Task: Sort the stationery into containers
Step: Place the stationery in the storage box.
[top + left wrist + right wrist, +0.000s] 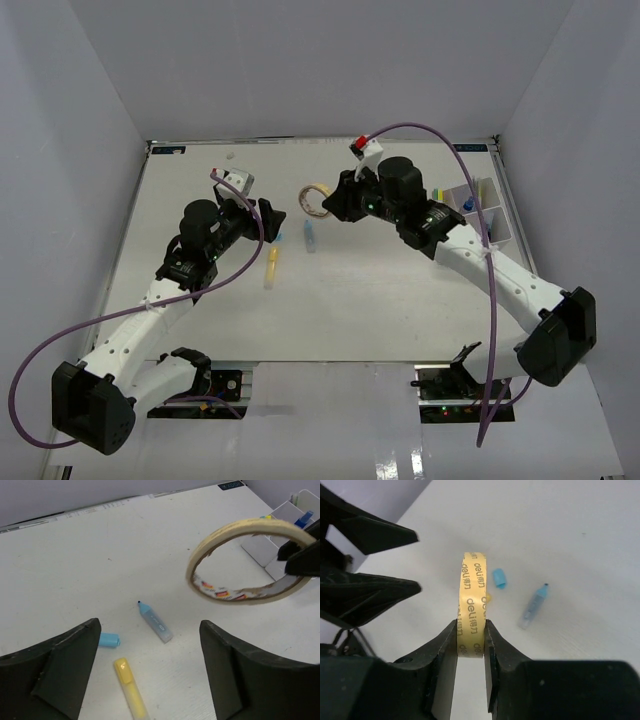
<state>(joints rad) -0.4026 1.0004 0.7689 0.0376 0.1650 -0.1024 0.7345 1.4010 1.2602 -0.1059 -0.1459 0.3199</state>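
- The white table (380,320) takes up the whole floor of the booth, with both arms reaching out over its far half
- The right arm stretches in from the right. Its fingers (471,625) are closed tight on the band of a tape roll, one finger on each flat side of the roll
- The left arm comes in from the left. Its fingers (272,218) are spread wide with nothing between them, and they point at the roll from just beside it
- The white organizer box (490,215) sits at the table's right edge, behind the right arm. A blue item stands in one compartment and something yellow in another; I cannot make out the rest
- The tape roll (471,595) is tan with printed lettering. It stands on edge in the right fingers, between the two arms, and looks lifted clear of the table
- A yellow highlighter (131,690) lies flat under the left fingers
- A light-blue marker (156,623) lies uncapped just beyond it, tip bare
- A small blue cap (109,640) lies by itself beside both pens, touching neither
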